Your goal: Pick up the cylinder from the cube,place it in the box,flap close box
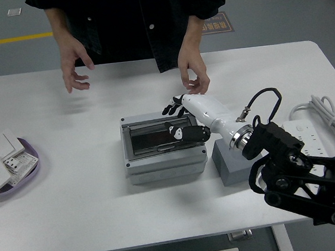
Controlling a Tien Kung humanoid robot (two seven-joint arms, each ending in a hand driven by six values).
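Step in hand: the closing of the flap, by my judgement the last of the 3 steps; the grey rectangular plastic box (164,147) shows its clear hinged flap (159,132) lying down flat over the opening.

Right hand: the white-and-black five-fingered robot hand (185,119) rests on the flap's right part, palm down, fingers (169,108) spread and relaxed, thumb lying across the clear panel. It pinches nothing.

Right arm: the black jointed arm (299,177) comes in from the lower right and passes over the grey cube (234,163).

Left hand: not in view.

Cylinder: I cannot see it. The top of the grey cube is bare where it shows, so the cylinder is probably inside the box, but the dark panel under the flap hides any proof.

Person: stands at the far side in a dark jacket; 1 hand (74,66) is raised over the table's far left, the other (193,75) hovers just beyond the robot hand. Neither touches the box.

Next move: a light press downward to seat the flap, if it is not latched, then lifting the hand straight up so the fingers do not drag the flap open.

Elsewhere: a purple dish of white wall switches (6,163) at the left, a white power strip with cable (325,139) at the right.
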